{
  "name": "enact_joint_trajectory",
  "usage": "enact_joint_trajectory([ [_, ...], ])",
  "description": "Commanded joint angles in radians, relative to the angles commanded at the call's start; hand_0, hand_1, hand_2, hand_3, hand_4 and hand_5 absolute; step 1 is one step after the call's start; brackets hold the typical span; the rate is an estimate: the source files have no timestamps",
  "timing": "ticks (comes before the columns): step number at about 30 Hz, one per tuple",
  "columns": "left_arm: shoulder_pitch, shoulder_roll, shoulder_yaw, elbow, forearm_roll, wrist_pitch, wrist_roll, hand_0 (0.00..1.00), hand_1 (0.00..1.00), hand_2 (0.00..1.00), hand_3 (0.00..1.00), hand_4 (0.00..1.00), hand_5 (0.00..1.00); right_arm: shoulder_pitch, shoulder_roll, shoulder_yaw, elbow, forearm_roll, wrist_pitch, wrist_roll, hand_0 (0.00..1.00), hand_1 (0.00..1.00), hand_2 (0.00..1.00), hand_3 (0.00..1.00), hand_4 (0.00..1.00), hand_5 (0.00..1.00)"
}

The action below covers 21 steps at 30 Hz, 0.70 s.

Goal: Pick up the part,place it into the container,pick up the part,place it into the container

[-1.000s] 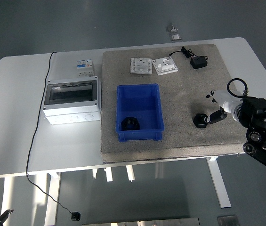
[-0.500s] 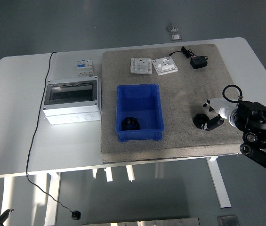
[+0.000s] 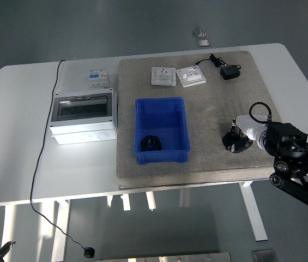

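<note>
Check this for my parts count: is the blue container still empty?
No, one black part already lies inside the blue container, near its front left corner.

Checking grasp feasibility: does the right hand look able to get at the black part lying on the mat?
Probably yes: the right hand is already at the black part on the grey mat, with nothing between them. Its fingers are closing on it.

Bare grey mat (image 3: 213,114) lies open between the blue container (image 3: 162,130) at nine o'clock and the right hand (image 3: 240,141); wall sockets (image 3: 176,76) and power adapter (image 3: 230,71) crowd twelve o'clock.
</note>
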Motion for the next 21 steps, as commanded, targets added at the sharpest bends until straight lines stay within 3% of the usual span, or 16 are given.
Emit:
enact_joint_trajectory([
  [9,0.000,0.000,0.002,-0.001,-0.002,0.001,0.000,0.696,0.707,0.736,0.822,0.893,0.888,0.004,-0.002,-0.002,-0.021,-0.039,-0.034,0.024,0.410,0.322,0.368,0.459,0.385,0.059],
  [15,0.001,0.000,0.002,-0.001,0.000,0.002,0.001,0.696,0.706,0.735,0.821,0.893,0.889,0.040,0.003,0.004,0.003,0.013,-0.164,0.126,0.399,0.319,0.376,0.456,0.379,0.055],
  [21,0.000,0.000,-0.006,-0.002,0.014,0.000,0.005,0.696,0.706,0.734,0.820,0.893,0.890,0.126,0.077,-0.076,0.030,0.171,-0.331,0.297,0.443,0.330,0.396,0.450,0.382,0.057],
])
